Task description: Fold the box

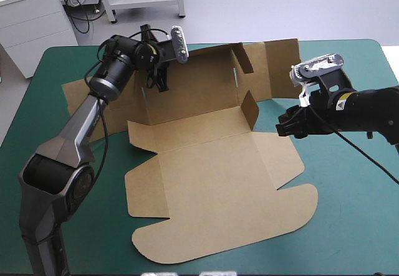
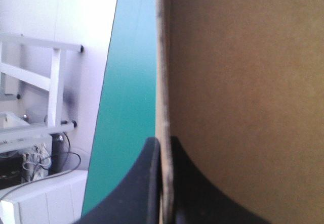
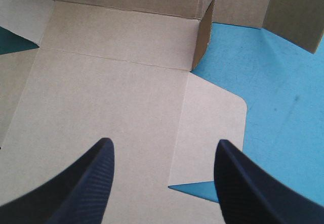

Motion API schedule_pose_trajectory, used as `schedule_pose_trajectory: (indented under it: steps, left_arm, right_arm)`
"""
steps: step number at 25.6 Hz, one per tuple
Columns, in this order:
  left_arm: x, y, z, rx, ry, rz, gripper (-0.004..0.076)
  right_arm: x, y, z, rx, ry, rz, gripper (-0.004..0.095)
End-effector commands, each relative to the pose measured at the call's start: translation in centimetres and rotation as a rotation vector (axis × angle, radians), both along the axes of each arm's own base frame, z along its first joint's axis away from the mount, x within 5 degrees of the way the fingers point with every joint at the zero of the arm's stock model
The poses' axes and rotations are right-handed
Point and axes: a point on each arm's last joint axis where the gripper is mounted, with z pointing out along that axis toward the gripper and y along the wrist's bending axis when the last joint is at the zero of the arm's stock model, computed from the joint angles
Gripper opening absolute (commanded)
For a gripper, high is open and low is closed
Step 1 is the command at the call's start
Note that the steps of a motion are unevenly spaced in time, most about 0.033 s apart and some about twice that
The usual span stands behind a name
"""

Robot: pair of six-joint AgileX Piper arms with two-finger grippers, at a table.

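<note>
We find the box (image 1: pixel 212 182), a brown cut sheet, mid-table on the teal-green cover (image 1: pixel 355 226). Its broad near panel, round-cornered, lies flat; the far wall stands raised, one small side flap upright at its right end.

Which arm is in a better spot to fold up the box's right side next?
Right, probably. The right claw is open and hovers over the right side of the box, beside the small upright flap. The left claw is busy, shut on the raised back wall.
</note>
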Motion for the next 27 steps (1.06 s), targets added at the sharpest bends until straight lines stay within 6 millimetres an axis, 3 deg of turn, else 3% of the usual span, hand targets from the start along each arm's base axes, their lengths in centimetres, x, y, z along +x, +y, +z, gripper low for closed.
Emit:
schedule_pose_trajectory:
  steps: [1, 4, 10, 13, 17, 20, 23, 27]
  left_arm:
    - [-2.2, -2.1, 4.3, -0.077, -0.148, -0.055, -0.0032]
    - [-3.3, -4.1, 4.0, -0.072, -0.137, -0.087, -0.0032]
    - [-6.1, -7.1, 0.8, 0.038, -0.126, -0.193, -0.0032]
    - [-8.1, -7.5, 0.2, 0.019, -0.192, -0.231, -0.0032]
    - [-10.8, -7.6, -0.1, -0.04, -0.26, -0.272, -0.0032]
    - [-14.4, -7.8, -0.9, -0.042, -0.332, -0.345, -0.0032]
    - [-15.1, -7.8, -2.3, 0.018, -0.349, -0.361, -0.0032]
    - [-15.0, -7.9, -2.1, 0.018, -0.419, -0.344, -0.0032]
  right_arm:
    - [-0.3, -1.2, 1.3, -0.041, -0.109, -0.077, 0.0533]
    - [0.3, -2.7, 1.5, -0.148, -0.166, -0.202, 0.0533]
    - [1.4, -6.9, 1.9, -0.171, -0.214, -0.374, 0.0532]
    - [1.6, -9.2, 2.1, -0.107, -0.221, -0.458, 0.0532]
    - [2.5, -10.6, 1.8, 0.022, -0.205, -0.468, 0.0532]
    - [4.3, -12.1, 0.6, 0.088, -0.147, -0.479, 0.0532]
    - [5.7, -12.3, 0.1, 0.111, -0.108, -0.471, 0.0532]
    - [7.6, -12.4, 1.7, 0.141, -0.128, -0.441, 0.0532]
